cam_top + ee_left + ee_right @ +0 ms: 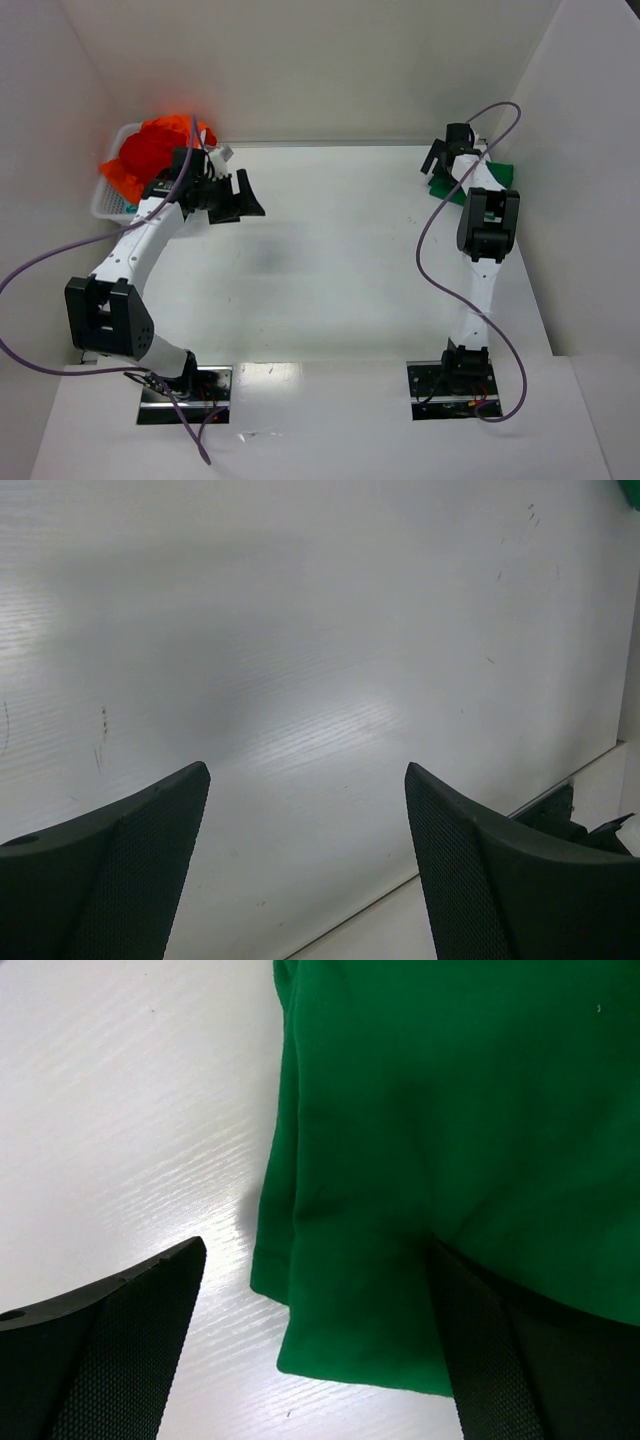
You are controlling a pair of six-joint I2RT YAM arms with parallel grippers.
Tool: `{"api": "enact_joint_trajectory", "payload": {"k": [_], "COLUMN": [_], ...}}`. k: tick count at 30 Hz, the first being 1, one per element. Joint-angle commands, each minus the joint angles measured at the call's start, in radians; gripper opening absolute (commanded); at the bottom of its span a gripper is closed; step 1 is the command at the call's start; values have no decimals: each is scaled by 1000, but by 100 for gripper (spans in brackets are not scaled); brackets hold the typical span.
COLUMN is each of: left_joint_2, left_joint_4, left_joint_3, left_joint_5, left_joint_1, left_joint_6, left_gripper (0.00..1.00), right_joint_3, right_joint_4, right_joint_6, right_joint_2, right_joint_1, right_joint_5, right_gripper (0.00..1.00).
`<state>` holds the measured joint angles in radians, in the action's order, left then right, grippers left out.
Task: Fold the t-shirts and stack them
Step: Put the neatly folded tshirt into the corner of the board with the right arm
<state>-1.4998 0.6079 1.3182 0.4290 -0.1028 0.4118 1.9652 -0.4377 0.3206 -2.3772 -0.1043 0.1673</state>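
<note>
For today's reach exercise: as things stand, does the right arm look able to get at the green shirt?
Probably yes. The right hand is open, poised over an edge of the green shirt, one finger above the table, the other above cloth. Nothing seems to lie between.

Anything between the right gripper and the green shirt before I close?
Nothing visible. The open right gripper hangs over the edge of the green t-shirt, one finger above cloth, the other above the table.
</note>
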Motion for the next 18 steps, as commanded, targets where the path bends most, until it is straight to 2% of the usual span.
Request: {"api": "enact_joint_trajectory", "payload": {"k": [1, 3, 4, 9, 15, 18], "left_joint_2": [73, 84, 84, 122, 168, 179], "left_joint_4": [26, 26, 26, 26, 26, 35], "left_joint_3": [-17, -17, -17, -27, -36, -45], "left_joint_5": [-7, -7, -7, 11, 20, 20], "left_joint_1": [5, 5, 5, 5, 5, 5], "left_joint_6": [-41, -41, -41, -41, -41, -41], "left_gripper": [87, 87, 87, 87, 87, 87], "right_joint_3": [0, -54, -75, -206, -264, -276], "right_joint_4": [-22, -13, 5, 50, 50, 39], "right_joint_6": [-5, -5, -5, 5, -6, -6], "right_joint_2": [3, 30, 42, 121, 145, 145], "right_joint_1": [6, 15, 15, 34, 63, 74], "right_joint_5": [1, -9, -9, -9, -31, -22], "right_gripper": [94, 89, 82, 73, 72, 80]}}
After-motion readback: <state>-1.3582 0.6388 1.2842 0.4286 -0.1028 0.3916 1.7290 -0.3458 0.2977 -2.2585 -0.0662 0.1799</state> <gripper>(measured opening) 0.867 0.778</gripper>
